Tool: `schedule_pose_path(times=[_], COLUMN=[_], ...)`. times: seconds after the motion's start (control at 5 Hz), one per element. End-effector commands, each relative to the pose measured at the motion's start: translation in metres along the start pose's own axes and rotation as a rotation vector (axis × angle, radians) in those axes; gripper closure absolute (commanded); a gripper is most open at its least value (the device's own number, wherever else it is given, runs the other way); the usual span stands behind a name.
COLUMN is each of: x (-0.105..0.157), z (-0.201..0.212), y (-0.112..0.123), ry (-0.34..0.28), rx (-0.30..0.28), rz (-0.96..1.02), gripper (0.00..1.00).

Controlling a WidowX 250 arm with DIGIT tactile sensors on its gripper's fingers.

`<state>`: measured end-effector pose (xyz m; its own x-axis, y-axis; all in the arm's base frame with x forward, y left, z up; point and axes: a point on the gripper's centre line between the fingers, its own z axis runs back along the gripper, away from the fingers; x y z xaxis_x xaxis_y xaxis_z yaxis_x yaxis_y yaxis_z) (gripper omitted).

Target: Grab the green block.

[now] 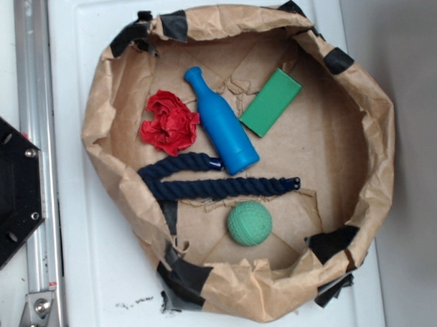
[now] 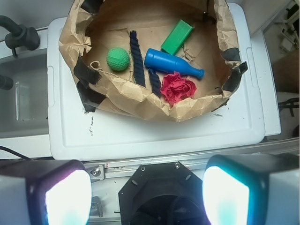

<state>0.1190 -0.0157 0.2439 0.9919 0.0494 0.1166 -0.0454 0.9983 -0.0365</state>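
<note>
The green block point(image 1: 271, 101) is a flat green slab lying tilted in the upper right of the brown paper basin point(image 1: 374, 108), just right of the blue bottle point(image 1: 222, 122). In the wrist view the green block point(image 2: 177, 37) lies at the far side of the basin, well away from my gripper point(image 2: 146, 194). My gripper hangs high above the robot's black base, outside the basin, open, with nothing between its glowing fingers point(image 2: 68, 197). The exterior view does not show the gripper.
Inside the basin also lie a red crumpled cloth point(image 1: 171, 122), a dark blue rope point(image 1: 212, 179) and a round green ball point(image 1: 249, 223). The basin rests on a white lid point(image 2: 154, 133). The black robot base point(image 1: 7, 189) and a metal rail point(image 1: 33, 105) stand at the left.
</note>
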Motion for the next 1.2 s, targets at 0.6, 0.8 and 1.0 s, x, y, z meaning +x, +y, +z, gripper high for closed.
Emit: schedule_pose_path(times=[0.6,0.8,1.0], x=[0.125,0.138,0.148], z=[-0.108,-0.13,-0.151], y=[0.013,0.03,0.043], ry=[-0.265,-0.331,-0.342], rx=[0.017,0.041,0.06], rz=[0.503,0.635,0.659], gripper=[0.0,0.0,0.0])
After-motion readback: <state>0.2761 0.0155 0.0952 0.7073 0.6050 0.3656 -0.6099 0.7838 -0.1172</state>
